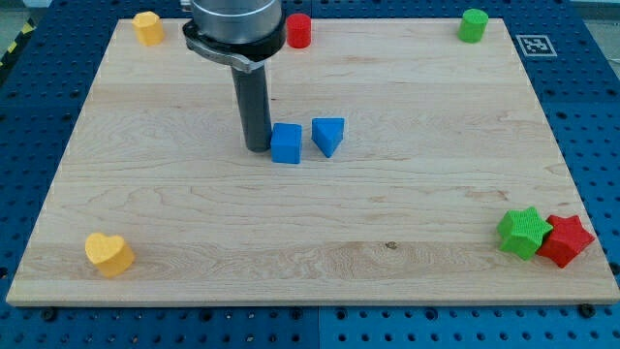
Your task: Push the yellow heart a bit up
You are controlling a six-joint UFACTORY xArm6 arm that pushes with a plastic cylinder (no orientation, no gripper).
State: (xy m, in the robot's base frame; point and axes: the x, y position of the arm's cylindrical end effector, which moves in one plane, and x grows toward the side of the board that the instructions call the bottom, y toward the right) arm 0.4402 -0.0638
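1. My tip (pixel 258 148) rests on the desk (pixel 194 223), above the middle, just left of the blue cube (pixel 286 143); contact cannot be told.
2. Blue wedge (pixel 328 136) sits just right of the cube, with a small gap.
3. Yellow heart (pixel 108 253) lies in the view's bottom-left corner, well apart from my tip.
4. Top edge, left to right: yellow block (pixel 148 27), red cylinder (pixel 298 31), green cylinder (pixel 474 24).
5. Bottom-right corner: green star (pixel 524 233) touching the red star (pixel 567 240) on its right.

Arm (pixel 232 24) cut off at view's top; red block (pixel 298 31) perhaps partly hidden.
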